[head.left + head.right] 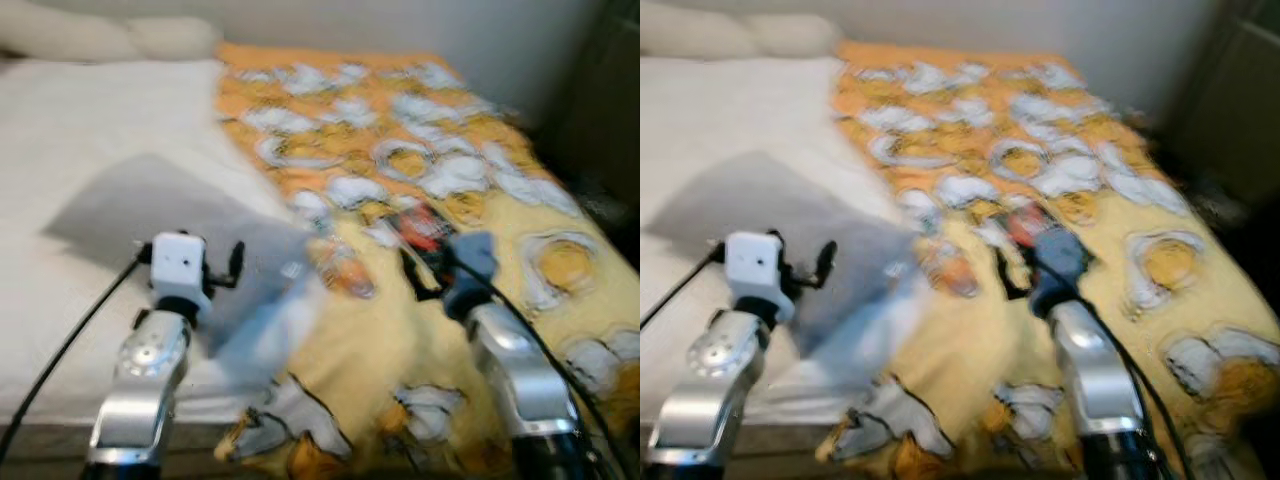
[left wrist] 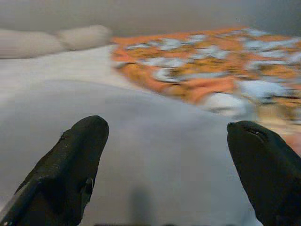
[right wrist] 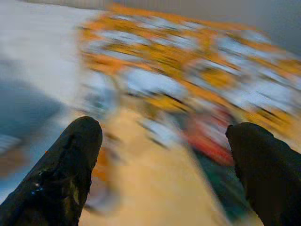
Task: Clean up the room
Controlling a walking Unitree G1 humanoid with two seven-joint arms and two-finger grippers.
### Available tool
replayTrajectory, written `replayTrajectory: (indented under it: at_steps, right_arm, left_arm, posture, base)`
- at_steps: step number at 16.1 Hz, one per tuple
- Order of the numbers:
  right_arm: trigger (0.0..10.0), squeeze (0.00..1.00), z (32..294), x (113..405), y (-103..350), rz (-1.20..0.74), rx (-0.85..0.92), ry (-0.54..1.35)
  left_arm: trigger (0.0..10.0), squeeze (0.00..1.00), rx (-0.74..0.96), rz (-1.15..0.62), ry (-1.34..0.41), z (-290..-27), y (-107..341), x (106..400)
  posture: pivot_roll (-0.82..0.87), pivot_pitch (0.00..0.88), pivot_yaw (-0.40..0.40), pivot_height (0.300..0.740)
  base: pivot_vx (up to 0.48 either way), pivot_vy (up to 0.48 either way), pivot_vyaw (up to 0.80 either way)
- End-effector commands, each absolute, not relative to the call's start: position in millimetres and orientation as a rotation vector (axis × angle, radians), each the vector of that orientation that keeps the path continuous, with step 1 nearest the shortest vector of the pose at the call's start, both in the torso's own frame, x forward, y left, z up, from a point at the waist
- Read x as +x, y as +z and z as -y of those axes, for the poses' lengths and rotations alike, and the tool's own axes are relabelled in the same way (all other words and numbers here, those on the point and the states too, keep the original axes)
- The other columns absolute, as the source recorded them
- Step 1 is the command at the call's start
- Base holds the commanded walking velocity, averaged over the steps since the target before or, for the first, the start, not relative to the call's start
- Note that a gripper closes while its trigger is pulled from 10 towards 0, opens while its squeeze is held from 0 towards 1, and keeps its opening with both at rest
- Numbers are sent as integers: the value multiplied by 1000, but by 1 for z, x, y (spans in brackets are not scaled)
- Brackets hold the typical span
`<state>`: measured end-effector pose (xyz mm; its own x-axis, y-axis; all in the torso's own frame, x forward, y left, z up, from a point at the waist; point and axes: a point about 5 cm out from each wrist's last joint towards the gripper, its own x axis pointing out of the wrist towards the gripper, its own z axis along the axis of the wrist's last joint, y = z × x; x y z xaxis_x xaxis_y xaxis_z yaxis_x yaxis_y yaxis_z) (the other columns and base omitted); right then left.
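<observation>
The views are blurred by motion. A grey pillow (image 1: pixel 165 210) lies on the white bed sheet (image 1: pixel 60 120). A small orange object (image 1: pixel 345 270) and a red and dark object (image 1: pixel 425 228) lie on the yellow and orange patterned blanket (image 1: pixel 450 150). My left gripper (image 2: pixel 164 136) is open over the grey pillow (image 2: pixel 155 155), holding nothing. My right gripper (image 3: pixel 164 136) is open above the blanket, with the red object (image 3: pixel 211 141) just ahead of its fingers. Both silver arms reach forward over the bed's near edge.
Two pale pillows (image 1: pixel 100 38) rest at the head of the bed against the wall. Dark furniture (image 1: pixel 600 110) stands at the bed's right side. The blanket hangs over the near edge of the bed (image 1: pixel 300 430).
</observation>
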<state>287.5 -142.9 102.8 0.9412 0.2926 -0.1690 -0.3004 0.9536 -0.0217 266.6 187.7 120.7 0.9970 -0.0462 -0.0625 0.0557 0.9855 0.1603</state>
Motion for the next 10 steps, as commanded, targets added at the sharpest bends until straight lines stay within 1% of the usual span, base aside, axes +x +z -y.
replayTrajectory:
  at_steps: [1, 2, 4, 5, 6, 10]
  right_arm:
    - [10000, 0, 135, 286, 104, -178, -18, 372]
    - [10000, 0, 134, 285, 102, -194, 11, 388]
    - [10000, 0, 133, 281, 101, -224, -15, 486]
    - [10000, 765, 133, 281, 102, -227, -8, 496]
    - [10000, 1000, 133, 283, 104, -228, 11, 500]
    - [10000, 1000, 131, 295, 104, -300, 27, 486]
  left_arm:
    - [10000, 314, 177, -48, -56, -189, 124, 266]
    - [10000, 314, 176, -43, -66, -189, 125, 265]
    - [10000, 306, 234, -82, -159, -187, 123, 262]
    - [10000, 310, 246, -86, -176, -186, 123, 262]
    - [10000, 306, 263, -93, -203, -186, 123, 262]
    - [10000, 310, 296, -113, -268, -189, 124, 263]
  posture:
    - [94, 0, -49, 740]
    - [94, 0, -49, 740]
    - [98, 0, -49, 740]
    - [98, 0, -49, 740]
    - [99, 0, -43, 740]
    - [103, 0, -36, 740]
  base:
    - [0, 0, 0]
    - [0, 0, 0]
    - [0, 0, 0]
    - [0, 0, 0]
    - [0, 0, 0]
    - [0, 0, 0]
